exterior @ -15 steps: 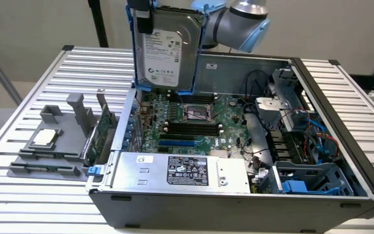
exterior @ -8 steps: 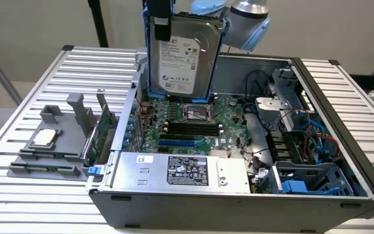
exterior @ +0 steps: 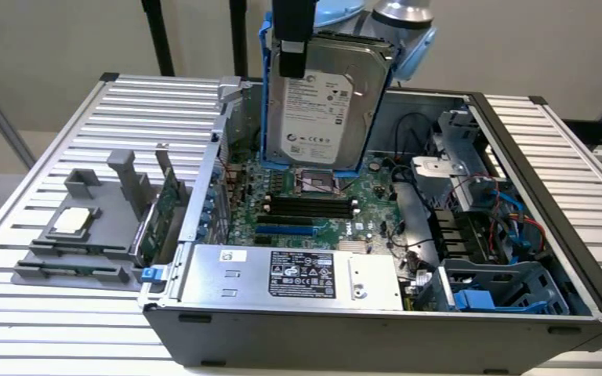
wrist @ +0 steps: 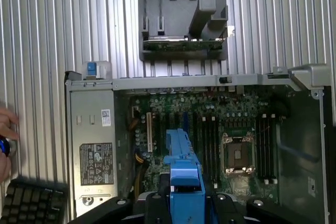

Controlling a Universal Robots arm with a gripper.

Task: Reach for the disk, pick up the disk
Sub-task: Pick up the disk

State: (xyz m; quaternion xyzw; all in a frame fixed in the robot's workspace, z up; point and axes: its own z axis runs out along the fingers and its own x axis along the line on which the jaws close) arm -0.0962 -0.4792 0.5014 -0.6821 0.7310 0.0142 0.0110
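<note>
The disk [exterior: 320, 106], a silver-grey hard drive with a white label in a bright blue carrier, hangs upright in the air above the open computer case [exterior: 385, 329]. It is over the motherboard [exterior: 306, 205] and touches nothing below. My gripper [exterior: 301, 55] is shut on its upper end, with a black finger [exterior: 292, 39] lying across the labelled face. In the wrist view the blue carrier [wrist: 184, 169] sticks out edge-on from between my gripper's [wrist: 185, 203] black fingers, over the motherboard [wrist: 210, 129].
The large silver box with a black label [exterior: 291, 274] fills the case's near side, with cables and a drive cage [exterior: 500, 290] on the exterior view's right. A grey fixture [exterior: 81, 235] holds the small square chip [exterior: 74, 220]. A hand [wrist: 5, 140] and a keyboard [wrist: 31, 200] sit beside the case.
</note>
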